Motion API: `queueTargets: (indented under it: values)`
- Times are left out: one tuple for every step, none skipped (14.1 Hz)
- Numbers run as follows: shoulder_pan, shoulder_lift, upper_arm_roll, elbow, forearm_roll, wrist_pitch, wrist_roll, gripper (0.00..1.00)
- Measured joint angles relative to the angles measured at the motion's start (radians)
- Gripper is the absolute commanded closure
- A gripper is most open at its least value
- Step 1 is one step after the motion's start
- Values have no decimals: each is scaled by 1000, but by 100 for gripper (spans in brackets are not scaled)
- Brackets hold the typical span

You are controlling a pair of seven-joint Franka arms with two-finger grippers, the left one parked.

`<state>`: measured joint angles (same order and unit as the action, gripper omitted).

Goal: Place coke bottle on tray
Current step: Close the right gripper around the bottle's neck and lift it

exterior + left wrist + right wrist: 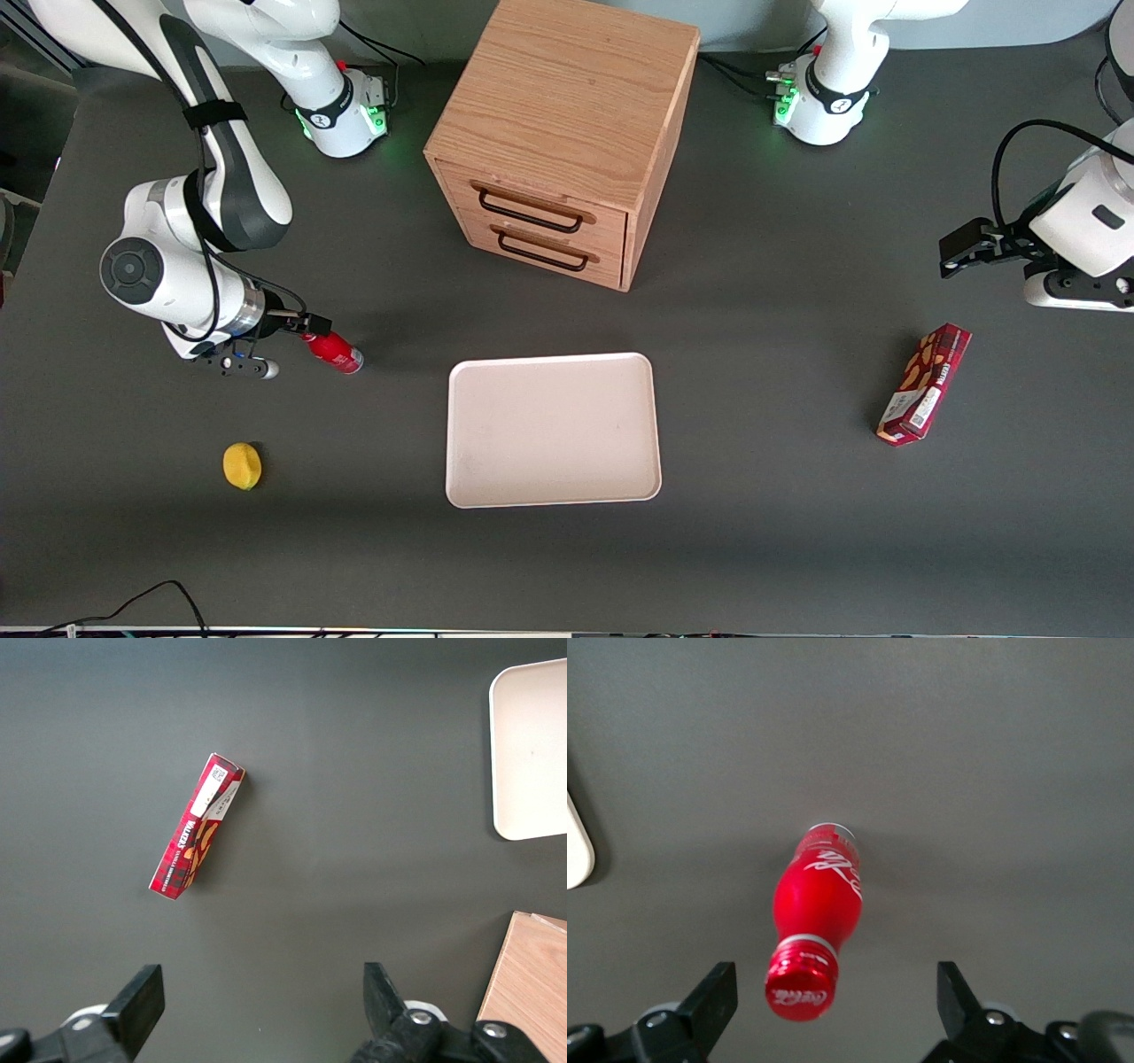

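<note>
Toward the working arm's end of the dark grey worktop (762, 319), we see the small glossy red coke bottle (817, 911) standing upright, well apart from the flat off-white rectangular tray (553, 431). Our claw (837, 997) hovers above it, spread wide, gripping nothing. Light, rigid and slippery, we judge; grasp below the cap.

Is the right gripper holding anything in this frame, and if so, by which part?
Nothing is held. The gripper is open above the upright coke bottle, fingers apart from its cap.

Dark grey table (780, 292), oak two-drawer cabinet (558, 133) (black handles), even light.
</note>
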<state>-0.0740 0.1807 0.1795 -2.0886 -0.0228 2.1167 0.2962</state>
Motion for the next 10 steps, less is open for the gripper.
queueTargets:
  values:
    - [-3, -3, 0, -5, 0, 1, 0, 2]
    - [-4, -3, 1, -7, 0, 2, 0, 4]
    - [-5, -4, 2, -7, 2, 3, 0, 4]
    - [-5, -4, 3, -7, 5, 4, 0, 4]
    - [-6, -4, 6, -7, 9, 7, 0, 4]
    - [-6, -3, 13, -8, 12, 16, 0, 5]
    - [-6, -3, 18, -10, 15, 25, 0, 10]
    - [-6, -3, 22, -13, 19, 33, 0, 18]
    - [-6, -3, 24, -17, 20, 42, 0, 31]
    - [-6, -3, 24, -18, 20, 43, 0, 45]
